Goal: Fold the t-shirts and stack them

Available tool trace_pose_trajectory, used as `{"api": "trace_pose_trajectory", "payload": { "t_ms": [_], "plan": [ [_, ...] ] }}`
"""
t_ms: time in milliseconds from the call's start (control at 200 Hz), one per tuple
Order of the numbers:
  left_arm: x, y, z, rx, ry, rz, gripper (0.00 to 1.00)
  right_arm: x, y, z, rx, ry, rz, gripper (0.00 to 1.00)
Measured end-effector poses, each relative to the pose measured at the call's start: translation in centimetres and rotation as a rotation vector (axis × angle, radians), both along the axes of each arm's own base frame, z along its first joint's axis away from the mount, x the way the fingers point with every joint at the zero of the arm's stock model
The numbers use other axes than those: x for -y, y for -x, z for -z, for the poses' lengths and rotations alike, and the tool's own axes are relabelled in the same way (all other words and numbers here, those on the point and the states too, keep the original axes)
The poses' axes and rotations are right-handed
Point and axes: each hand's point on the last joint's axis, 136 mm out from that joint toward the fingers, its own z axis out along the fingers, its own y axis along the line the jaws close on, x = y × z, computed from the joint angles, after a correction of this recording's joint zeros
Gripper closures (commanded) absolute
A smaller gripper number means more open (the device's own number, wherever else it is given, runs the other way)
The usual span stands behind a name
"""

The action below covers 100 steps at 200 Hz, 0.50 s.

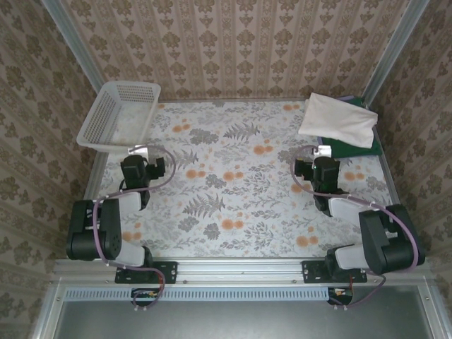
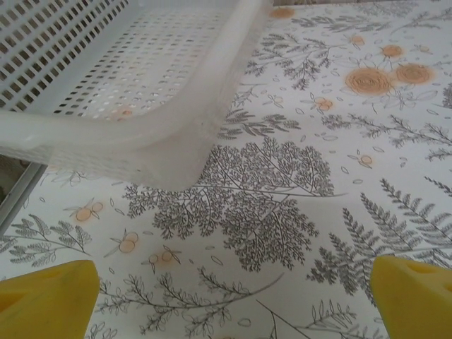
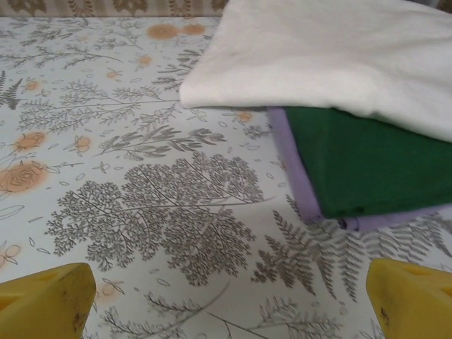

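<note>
Three t-shirts lie stacked at the far right corner of the bench (image 1: 233,205), against the patterned wall. The cream-white shirt (image 3: 332,56) is on top, folded and set slightly askew. It covers the far part of the dark green shirt (image 3: 374,162). The green shirt's near portion is exposed, with a strip of a purple shirt beneath it showing along its left and near sides. All three garments lie flat on the floral surface.

Left claw (image 2: 229,300): spread wide, with only the bench pattern visible between its yellow fingers (image 2: 46,300). It is aimed toward the far left and sits just near of the rounded near corner of the white mesh basket (image 1: 116,113). It is apart from the basket. The basket stands at the far left corner of the bench, well apart from the shirts.

Right claw (image 3: 226,300): spread wide, again with bare bench between the fingers (image 3: 409,296). It is aimed at the stack and stands near the stack's near left corner. It touches none of the shirts.

Both arms are folded back, with their elbows close to the near edge. A purplish cable (image 1: 166,173) loops beside each wrist. The centre of the bench lies between the two claws, which are well apart from one another.
</note>
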Motion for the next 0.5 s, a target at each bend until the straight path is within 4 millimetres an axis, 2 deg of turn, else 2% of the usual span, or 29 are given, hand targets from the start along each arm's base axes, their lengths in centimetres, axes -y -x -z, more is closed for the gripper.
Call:
{"api": "trace_pose_trajectory", "payload": {
  "t_ms": [230, 335, 400, 500],
  "plan": [
    [0.2, 0.2, 1.9, 0.008, -0.018, 0.017, 0.00, 0.5, -0.3, -1.4, 0.075, 0.005, -0.010, 0.00],
    [0.4, 0.1, 1.6, 0.022, -0.019, 0.025, 0.00, 1.1, -0.5, -1.4, 0.109, 0.004, -0.014, 0.01],
    [0.4, -0.1, 1.3, 0.036, -0.020, 0.028, 0.00, 0.9, -0.8, -0.6, 0.127, 0.002, -0.032, 0.01],
    [0.5, -0.1, 1.2, 0.042, -0.022, 0.032, 0.00, 0.5, -0.2, 2.5, 0.067, 0.017, -0.057, 0.00]
  ]
}}
